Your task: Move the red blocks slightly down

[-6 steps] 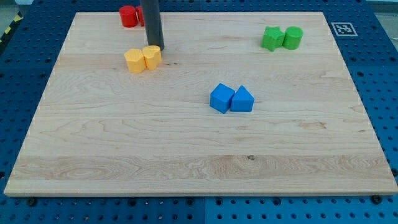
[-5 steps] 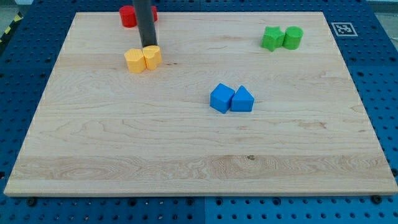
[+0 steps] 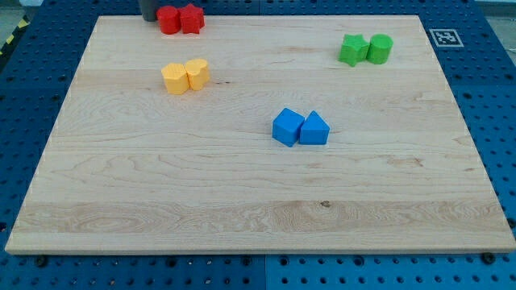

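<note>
Red blocks (image 3: pixel 180 19), two touching, at board's (image 3: pixel 242 193) top edge.

Two yellow blocks (image 3: pixel 185 76), two green blocks (image 3: pixel 366 49) and two blue blocks (image 3: pixel 301 127) sit paired.

My tip (image 3: pixel 148 18) now sits at the far edge of the board, just left of the red cylinder (image 3: pixel 167 20), away from the yellow blocks (image 3: pixel 185 76); the red star-shaped block (image 3: pixel 191 18) is uncovered.
</note>
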